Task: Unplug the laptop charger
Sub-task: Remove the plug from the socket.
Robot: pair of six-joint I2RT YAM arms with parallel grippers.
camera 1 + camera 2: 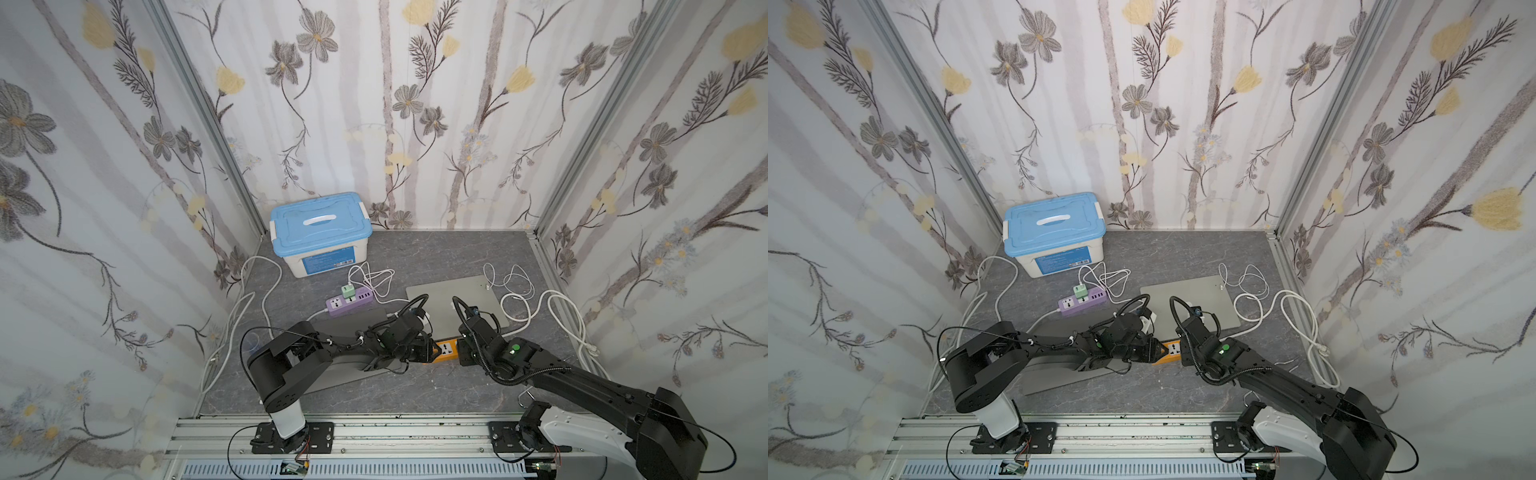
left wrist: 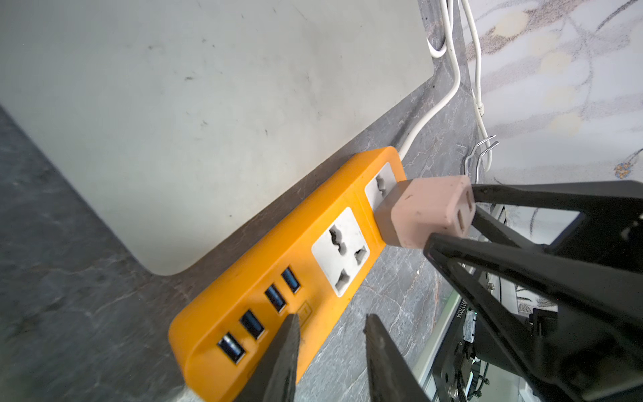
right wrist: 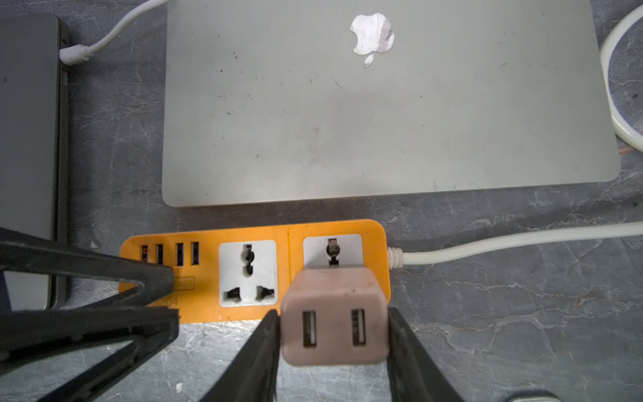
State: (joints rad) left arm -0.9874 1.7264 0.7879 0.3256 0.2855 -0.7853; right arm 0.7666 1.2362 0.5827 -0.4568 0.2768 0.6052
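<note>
Storage box with a blue lid stands far left on the grey marbled desk. Just nearer and to its right lies a purple power strip with a green adapter plugged in. Nearer again, a dark closed laptop lies under the left arm. The left gripper sits at the left, USB-port end of the orange power strip. Its jaws are a little apart and clamped on nothing: one fingertip rests over the strip's top, the other hangs past its near edge. The pink USB charger is seated in the strip's right-hand socket. The right gripper is closing on the charger's two sides. Just beyond the strip lies a silver MacBook, lid shut, and white cables loop on the desk to its right.
</note>
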